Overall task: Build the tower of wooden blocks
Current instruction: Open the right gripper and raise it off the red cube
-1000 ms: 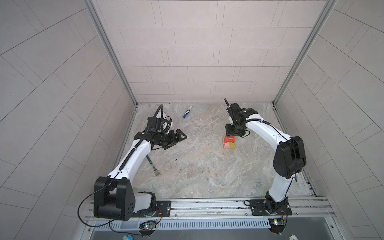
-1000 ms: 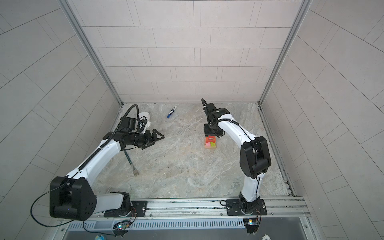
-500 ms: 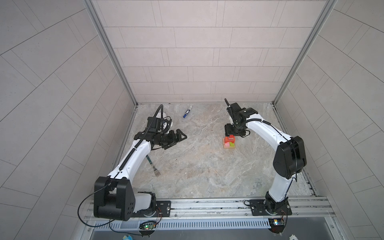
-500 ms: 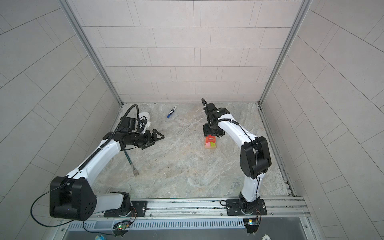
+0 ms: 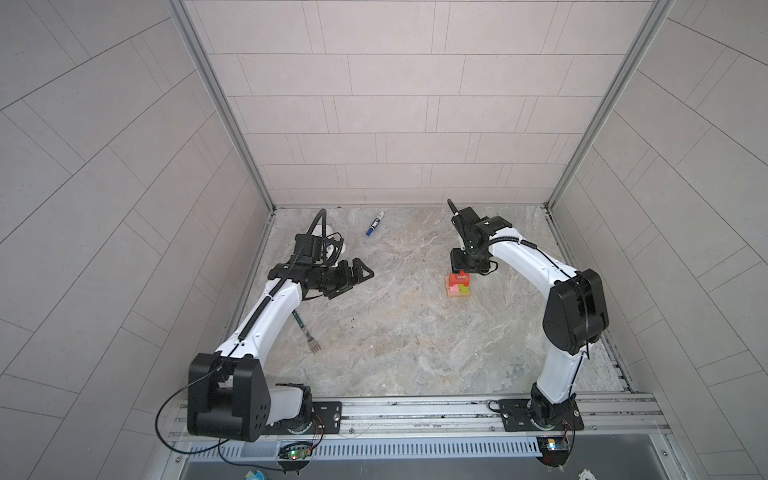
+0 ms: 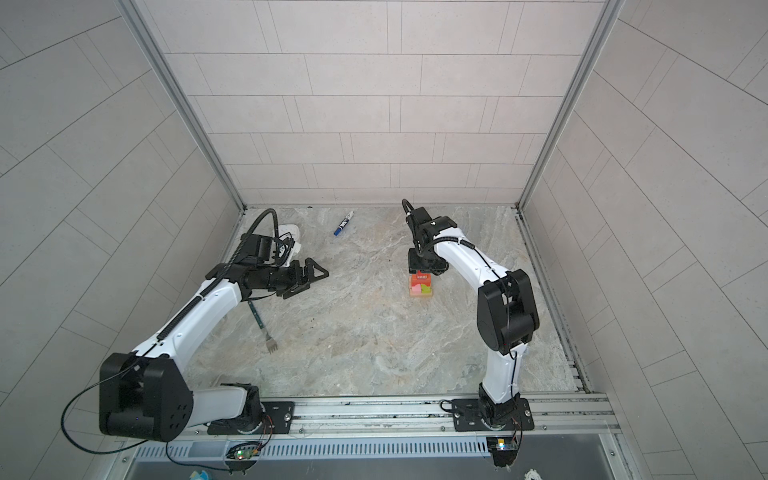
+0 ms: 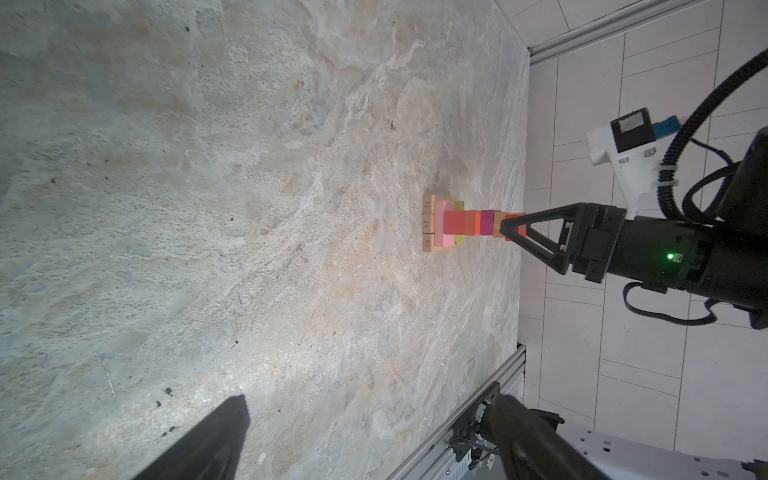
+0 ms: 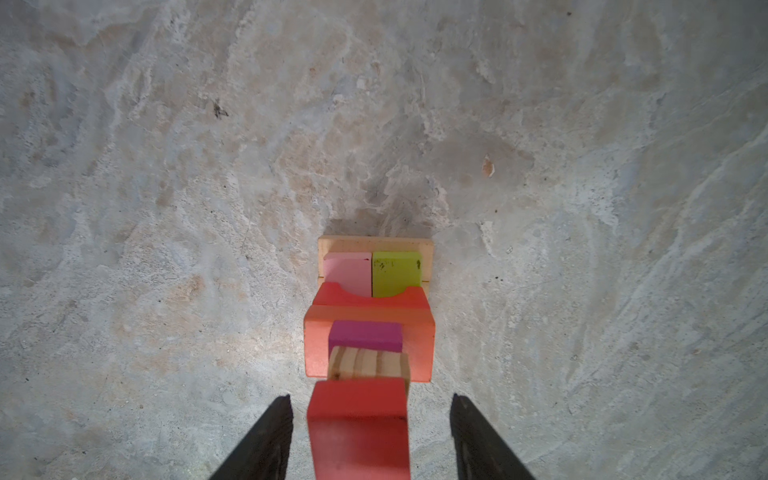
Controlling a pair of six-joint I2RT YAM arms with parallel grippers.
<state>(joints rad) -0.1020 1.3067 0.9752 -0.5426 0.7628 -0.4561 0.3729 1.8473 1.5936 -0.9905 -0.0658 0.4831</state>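
The tower [image 5: 458, 286] stands right of the middle in both top views [image 6: 420, 286]. From the floor up it has tan bars, a pink and a lime block, a red arch, an orange bar, then magenta, tan and red cubes [image 8: 370, 316]. My right gripper [image 8: 370, 398] hangs straight over it, open. Its fingers [image 8: 266, 440] flank the top red cube [image 8: 359, 428] with a gap on each side. From the left wrist view the tower [image 7: 457, 224] is seen side-on, with the right gripper [image 7: 513, 226] at its top. My left gripper [image 5: 361, 274] hovers open and empty at the left.
A blue-capped marker pen [image 5: 375, 223] lies near the back wall. A fork [image 5: 307, 334] lies on the floor beside the left arm, and a white object [image 5: 326, 232] sits behind that arm. The metal rail [image 5: 415, 409] runs along the front edge.
The right gripper has come down slightly over the red cube on top of the tower. The left arm has not moved.
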